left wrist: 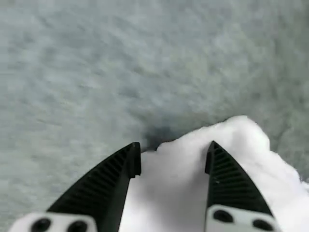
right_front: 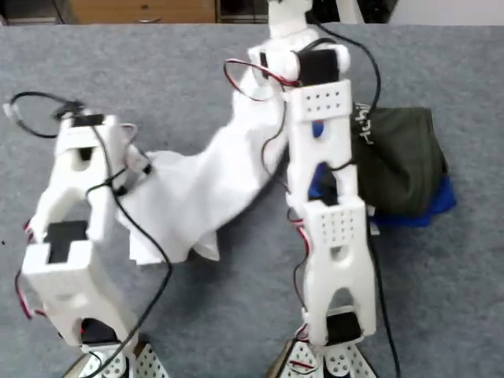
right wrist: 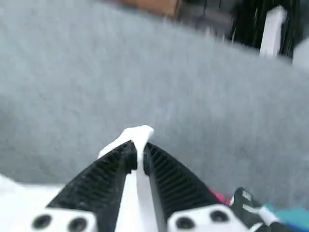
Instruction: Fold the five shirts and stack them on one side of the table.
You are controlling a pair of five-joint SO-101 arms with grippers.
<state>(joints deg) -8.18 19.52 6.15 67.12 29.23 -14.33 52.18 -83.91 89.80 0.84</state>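
1. High view shows us the white shirt (right_front: 189, 197) stretched from the centre toward 12 o'clock; the folded dark shirts (right_front: 402, 161) lie at 3 o'clock.
2. We see the right gripper (right wrist: 138, 147) clenched on the white shirt's edge.
3. We see the left gripper (left wrist: 174, 150) released, jaws apart over the shirt's 9 o'clock corner.

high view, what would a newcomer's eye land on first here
The white shirt is strung across the middle of the grey table between the two arms. The right gripper is shut on a pinch of it at the far end, and the left gripper stands open over its other end. Beside the right arm lies a folded dark green shirt on a blue shirt.
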